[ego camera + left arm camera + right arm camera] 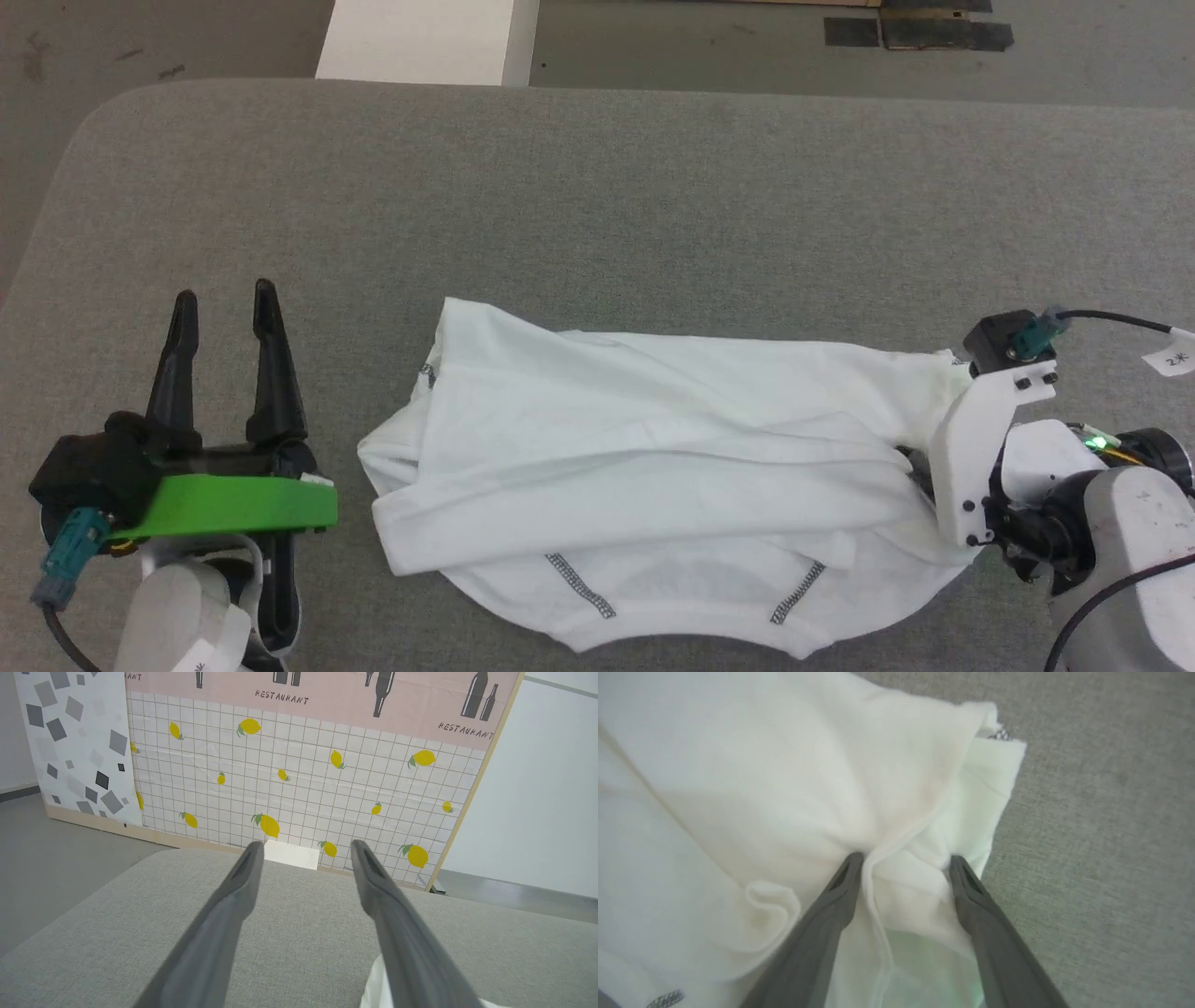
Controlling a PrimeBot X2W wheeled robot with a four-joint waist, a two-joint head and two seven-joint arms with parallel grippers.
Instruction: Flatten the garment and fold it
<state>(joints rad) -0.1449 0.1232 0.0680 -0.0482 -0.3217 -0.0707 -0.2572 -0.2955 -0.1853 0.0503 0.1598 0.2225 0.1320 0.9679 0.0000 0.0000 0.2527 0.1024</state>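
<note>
The right claw [903, 861] is released, its dark tapered fingers spread astride a puckered fold of the thin white long-sleeved shirt [653, 448], grey-stitched and rumpled, lying by the near edge of the grey woven-cloth table [597, 187]. The left claw [224, 299] gapes beside it, empty.

White garment [653, 439] (dark grey stitching [579, 586]) — grey table [597, 187], lemon-print wall [303, 779].

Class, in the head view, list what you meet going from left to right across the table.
left gripper → garment → right gripper
</note>
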